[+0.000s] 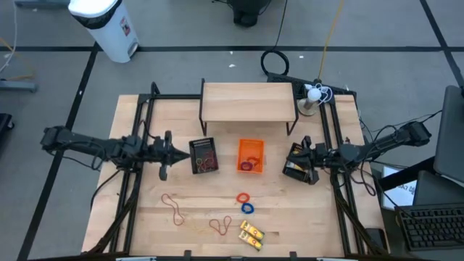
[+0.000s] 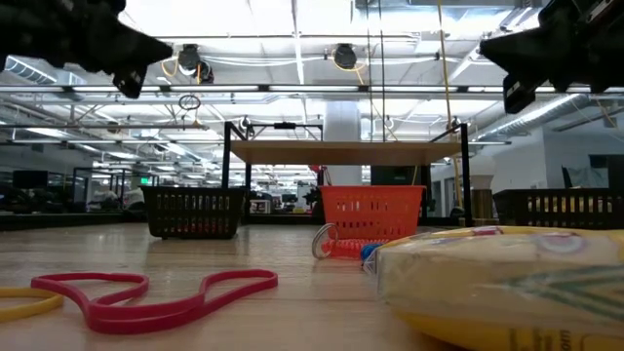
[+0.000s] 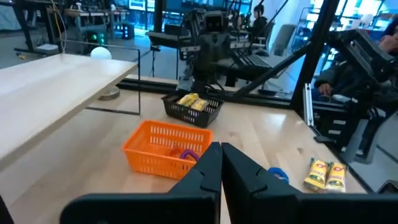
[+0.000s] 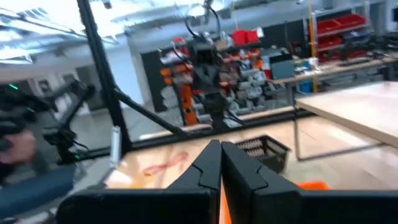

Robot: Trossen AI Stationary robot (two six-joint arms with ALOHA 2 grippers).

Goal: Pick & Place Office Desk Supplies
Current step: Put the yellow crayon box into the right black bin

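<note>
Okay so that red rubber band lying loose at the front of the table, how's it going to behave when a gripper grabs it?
The red rubber band is a thin loop lying flat in a wavy curl, so it will probably flop and dangle. It looks very light. Lying so low on the table, it may slip from the fingertips.

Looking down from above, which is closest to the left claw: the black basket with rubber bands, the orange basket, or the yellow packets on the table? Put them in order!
From the left claw, in the high view:
1. Black basket, right beside its tip.
2. Orange basket, the next one along toward the right arm.
3. Yellow packets, far off near the table's front edge.
</note>
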